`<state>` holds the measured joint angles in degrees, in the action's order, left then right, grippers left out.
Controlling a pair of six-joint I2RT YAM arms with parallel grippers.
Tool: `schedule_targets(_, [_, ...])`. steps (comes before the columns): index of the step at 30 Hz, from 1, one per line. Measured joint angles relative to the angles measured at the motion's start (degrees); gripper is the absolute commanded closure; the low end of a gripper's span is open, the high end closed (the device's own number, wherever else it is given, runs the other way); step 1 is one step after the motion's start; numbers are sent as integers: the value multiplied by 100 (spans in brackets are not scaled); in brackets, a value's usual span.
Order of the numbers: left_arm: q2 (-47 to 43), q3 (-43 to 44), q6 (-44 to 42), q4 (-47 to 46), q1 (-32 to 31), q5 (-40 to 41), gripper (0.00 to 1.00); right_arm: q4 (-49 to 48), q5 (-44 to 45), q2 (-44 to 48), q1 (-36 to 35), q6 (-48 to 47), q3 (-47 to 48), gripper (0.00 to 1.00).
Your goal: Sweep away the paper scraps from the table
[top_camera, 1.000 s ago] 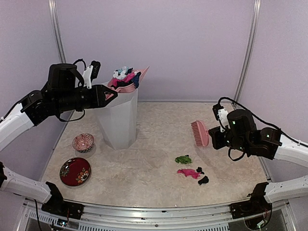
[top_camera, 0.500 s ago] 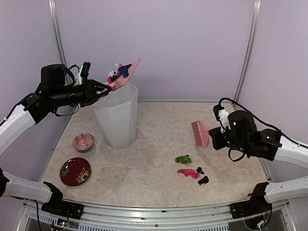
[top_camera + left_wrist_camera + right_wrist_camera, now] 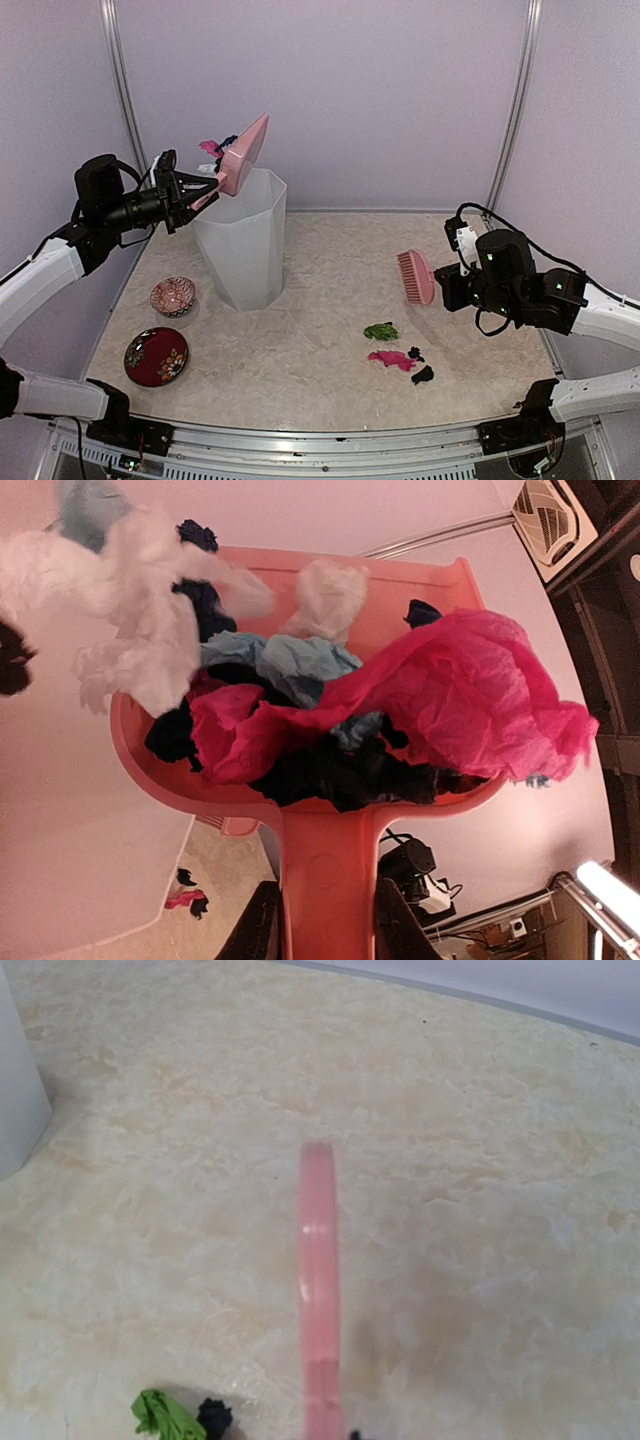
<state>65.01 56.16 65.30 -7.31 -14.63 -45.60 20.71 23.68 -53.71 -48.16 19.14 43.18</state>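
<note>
While the left gripper grasps the steeply tilted dustpan above the bin and the right gripper clenches the brush, paper scraps may spill outside the bin.

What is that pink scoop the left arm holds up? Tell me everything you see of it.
It is a pink plastic-looking dustpan: a shallow walled tray with a flat handle. The left gripper clamps the handle and holds it tipped steeply above the white bin. Paper scraps in magenta, black, white and pale blue fill it.
</note>
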Motion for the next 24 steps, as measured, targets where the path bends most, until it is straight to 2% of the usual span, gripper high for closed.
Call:
schedule_targets(13, [378, -420, 2096, -2164, 260, -608, 100, 0, -35, 7, 2, 0, 0, 100])
schedule_targets(24, [522, -461, 2465, -2568, 267, -675, 100, 0, -57, 15, 2, 2, 0, 100])
